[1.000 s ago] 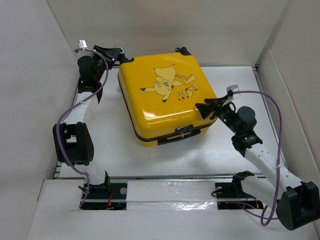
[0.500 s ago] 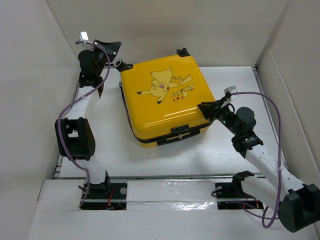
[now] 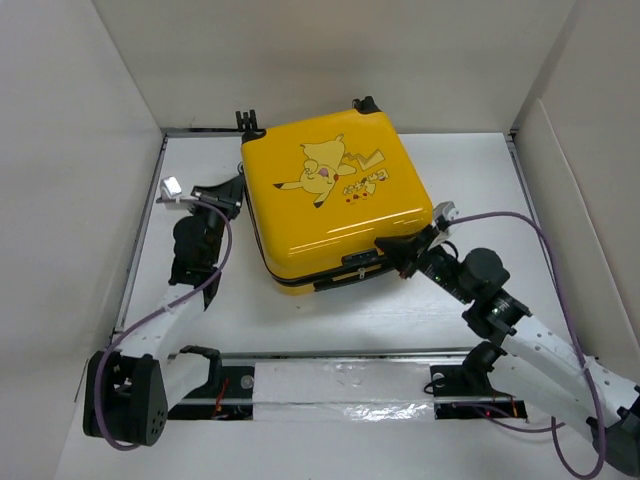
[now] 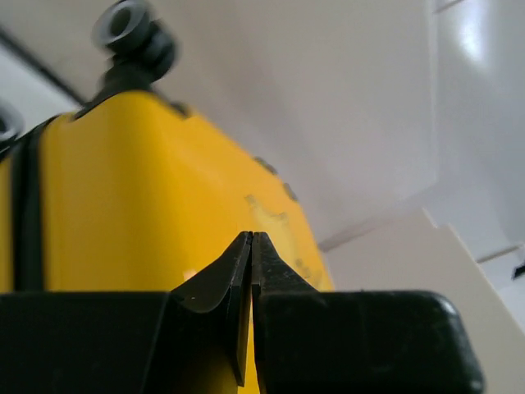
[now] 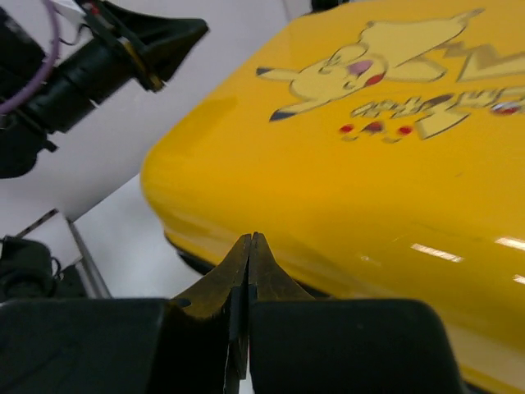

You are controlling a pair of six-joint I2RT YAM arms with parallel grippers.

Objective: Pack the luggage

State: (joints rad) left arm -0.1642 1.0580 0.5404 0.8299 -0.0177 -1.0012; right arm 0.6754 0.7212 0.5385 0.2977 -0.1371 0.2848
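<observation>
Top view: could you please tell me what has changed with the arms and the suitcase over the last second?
The left fingers drew back from the far-left corner of the suitcase to its left side and closed on nothing. The right fingers slid from the right edge round to the near edge by the latch and closed, empty. The suitcase turned slightly but stays shut on the table.

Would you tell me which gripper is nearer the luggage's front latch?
Right. The right gripper is just right of the latch on the near edge of the luggage; the left gripper is off at its left side.
</observation>
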